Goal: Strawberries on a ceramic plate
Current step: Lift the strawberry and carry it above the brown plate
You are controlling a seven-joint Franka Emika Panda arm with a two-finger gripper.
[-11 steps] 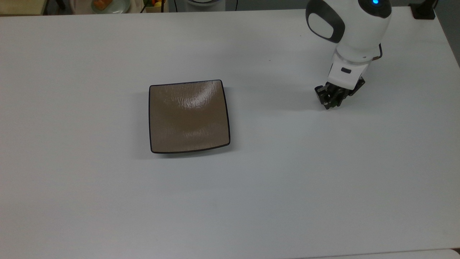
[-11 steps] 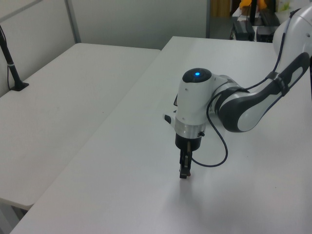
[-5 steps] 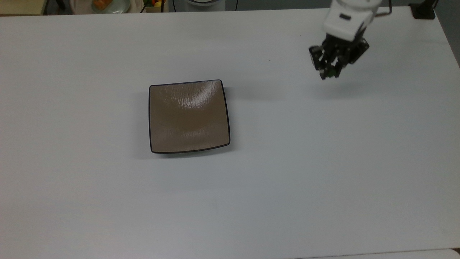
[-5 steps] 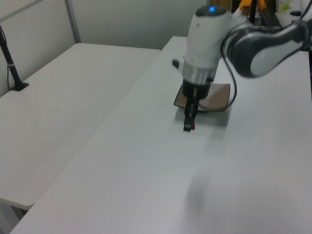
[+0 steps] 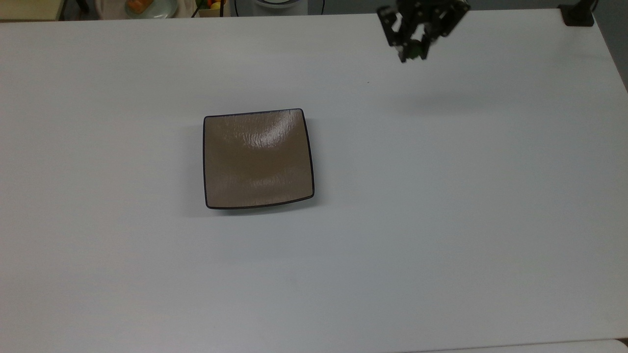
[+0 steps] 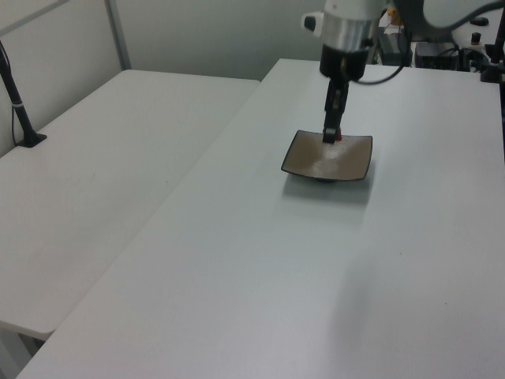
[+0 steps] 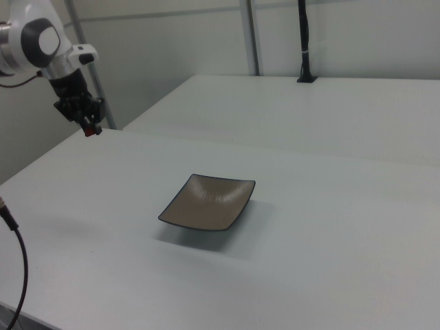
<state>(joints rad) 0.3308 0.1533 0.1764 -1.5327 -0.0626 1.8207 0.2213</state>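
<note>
The plate [image 5: 258, 159] sits bare near the middle of the white desk [image 5: 441, 220]. Well apart from it, raised above the desk's far edge in the top view, the gripper [image 5: 411, 48] pinches the strawberry [image 7: 91, 129] between narrow fingers [image 6: 331, 118].

- Ceramic plate [image 5: 258, 159] lies flat on the table [image 5: 441, 220], left of centre in the top view, with bare tabletop on every side.
- Gripper [image 5: 414, 49] hangs above the table, at the top view's upper right, well apart from the plate.
- Strawberry [image 5: 415, 50] sits between the fingertips, off the table surface.
- In the right view, the gripper [image 7: 91, 128] is at the right view's far left, the plate [image 7: 208, 201] near the centre.
- A second table [image 6: 95, 174] stands beside the first, on the left view's left.
</note>
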